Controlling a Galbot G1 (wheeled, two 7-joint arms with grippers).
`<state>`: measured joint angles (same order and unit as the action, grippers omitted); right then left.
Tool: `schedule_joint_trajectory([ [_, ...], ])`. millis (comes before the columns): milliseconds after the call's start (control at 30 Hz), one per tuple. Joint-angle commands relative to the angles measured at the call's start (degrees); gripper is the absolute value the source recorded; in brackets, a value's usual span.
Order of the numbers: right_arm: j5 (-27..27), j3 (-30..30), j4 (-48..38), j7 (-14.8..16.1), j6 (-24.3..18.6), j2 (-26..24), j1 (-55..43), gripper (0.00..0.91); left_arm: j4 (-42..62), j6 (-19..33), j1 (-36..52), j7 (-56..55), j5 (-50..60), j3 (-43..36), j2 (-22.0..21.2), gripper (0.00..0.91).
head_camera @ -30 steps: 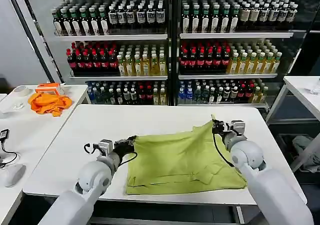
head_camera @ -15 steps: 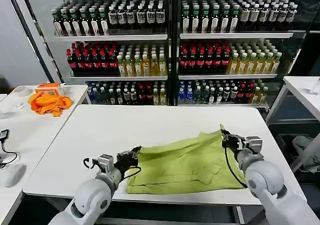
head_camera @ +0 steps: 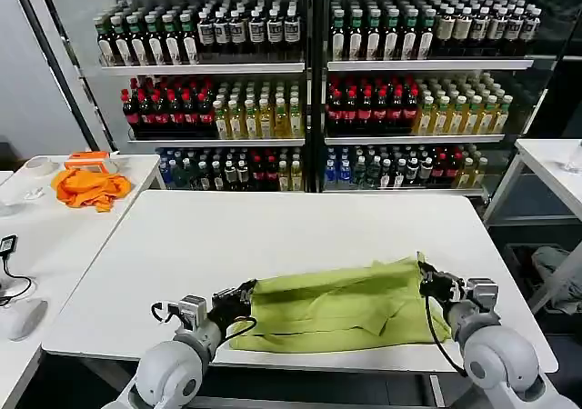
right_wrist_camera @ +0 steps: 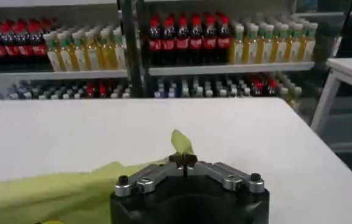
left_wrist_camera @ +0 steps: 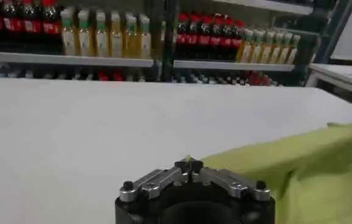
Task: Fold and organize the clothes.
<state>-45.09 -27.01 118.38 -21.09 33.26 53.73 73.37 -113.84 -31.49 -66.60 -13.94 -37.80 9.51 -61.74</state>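
Both arms were low at the near edge of the T-shirt (head_camera: 341, 304). Left gripper (head_camera: 244, 297) sat at its left end, jaws pinched on a fabric corner. Right gripper (head_camera: 427, 282) sat at its right end, jaws pinched on fabric too.

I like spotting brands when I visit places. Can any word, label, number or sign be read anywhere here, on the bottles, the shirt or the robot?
No text can be read.
Bottle labels on the shelves: too small and blurred to read.
T-shirt, pinched at its ends by the left gripper and the right gripper: plain green fabric, no lettering visible.
Orange cloth and the table: no writing.
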Motion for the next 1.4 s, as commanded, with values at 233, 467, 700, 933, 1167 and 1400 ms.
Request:
schedule_joint_trajectory([
  [233, 0.5, 0.3, 0.1, -0.3, 0.1, 0.9, 1.8, 0.786, 2.8, 1.1, 0.4, 1.1, 2.8, -0.3, -1.3, 0.151],
  [467, 4.7, -0.2, 2.0, 1.0, 0.0, 1.1, 2.9, 0.907, 1.1, 1.9, -0.7, 0.8, 4.9, 0.4, -2.1, 0.907],
  [700, 6.9, -3.5, 5.0, 1.1, -0.1, 1.4, 6.4, 0.907, -2.6, 2.5, -4.9, -2.3, 4.1, 3.7, -4.3, 0.907],
  [933, 8.4, -6.4, 7.0, 1.5, -0.2, 2.5, 10.7, 0.907, -3.2, 3.4, -9.7, -5.2, 3.7, 5.2, -9.2, 0.907],
  [1167, 9.2, -6.2, 7.5, 1.4, -0.2, 3.1, 11.4, 0.907, 0.5, 6.2, -9.2, -6.0, 8.4, 3.9, -12.8, 0.907],
  [1400, 9.4, -6.7, 7.8, 1.3, -0.3, 3.2, 12.1, 0.907, 3.4, 8.4, -9.3, -5.9, 13.1, 2.7, -14.8, 0.907],
])
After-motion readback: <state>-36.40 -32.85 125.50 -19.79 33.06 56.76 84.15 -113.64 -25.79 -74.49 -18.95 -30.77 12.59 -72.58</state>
